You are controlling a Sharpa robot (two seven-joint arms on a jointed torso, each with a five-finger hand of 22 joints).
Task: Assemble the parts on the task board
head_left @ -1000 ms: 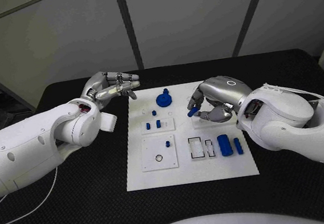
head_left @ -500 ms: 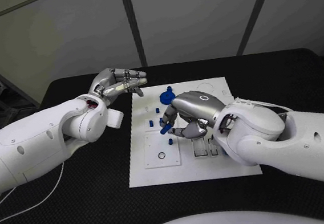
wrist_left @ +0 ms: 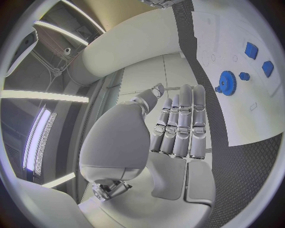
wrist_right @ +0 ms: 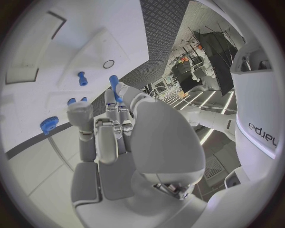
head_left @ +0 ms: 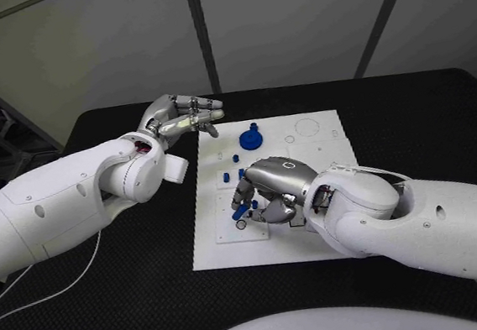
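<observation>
The white task board (head_left: 222,254) lies in the middle of the black table. My right hand (head_left: 272,190) hovers over its left half and pinches a blue peg (head_left: 240,210) (wrist_right: 113,83) at its fingertips, just above a small raised plate with a ring hole (wrist_right: 108,64). Another blue peg (wrist_right: 82,78) stands in that plate. A blue gear (head_left: 250,138) (wrist_left: 226,82) sits near the board's far edge, with small blue parts (head_left: 238,159) beside it. My left hand (head_left: 184,119) (wrist_left: 178,123) hangs off the board's far left corner, fingers straight, holding nothing.
My right forearm (head_left: 443,213) lies over the board's right half and hides the slots and parts there. My left arm (head_left: 61,202) takes up the table's left side. Black table (head_left: 427,118) lies to the right of the board.
My right hand has carried the blue peg from the board's right side across to its left half and brought it above the ring-hole plate. The left hand has stayed in place.
</observation>
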